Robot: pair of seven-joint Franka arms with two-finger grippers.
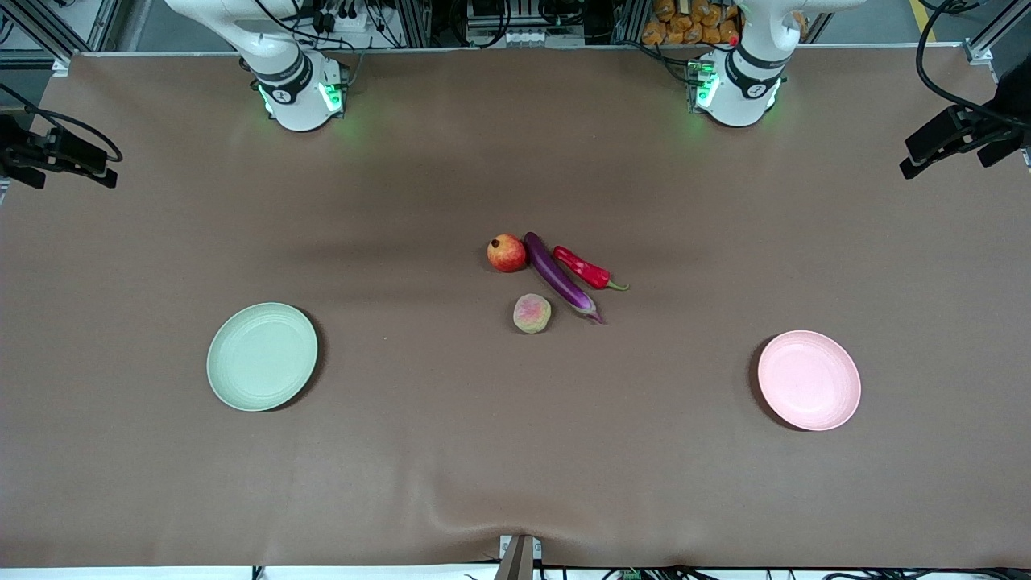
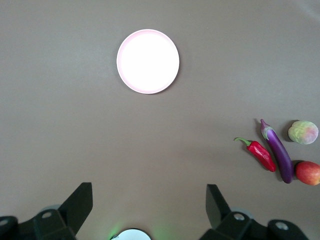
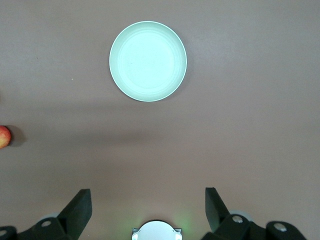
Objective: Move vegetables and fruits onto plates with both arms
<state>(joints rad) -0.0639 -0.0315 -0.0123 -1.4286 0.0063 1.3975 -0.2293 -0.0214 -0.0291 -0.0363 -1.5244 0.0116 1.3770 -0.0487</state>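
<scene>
Brown table (image 1: pixel 451 451) carries four produce items clustered at its middle. Pomegranate (image 1: pixel 507 253) lies beside the thick end of the eggplant (image 1: pixel 557 274), touching or nearly so. Eggplant runs diagonally, with its stem end nearest the front camera. Chili pepper (image 1: pixel 585 268) lies just beside the eggplant, toward the left arm's end, roughly parallel. Peach (image 1: pixel 532 313) sits apart from the rest, nearer the front camera than the pomegranate.

Green plate (image 1: pixel 262 356) sits toward the right arm's end, pink plate (image 1: pixel 809 380) toward the left arm's end; both well apart from the cluster, nothing on them, nothing between them and the produce.

Left gripper (image 2: pixel 149 205) hangs high over bare table near its base, fingers spread wide, holding nothing. Right gripper (image 3: pixel 148 204) likewise, fingers apart, high over bare table, green plate in its view.
</scene>
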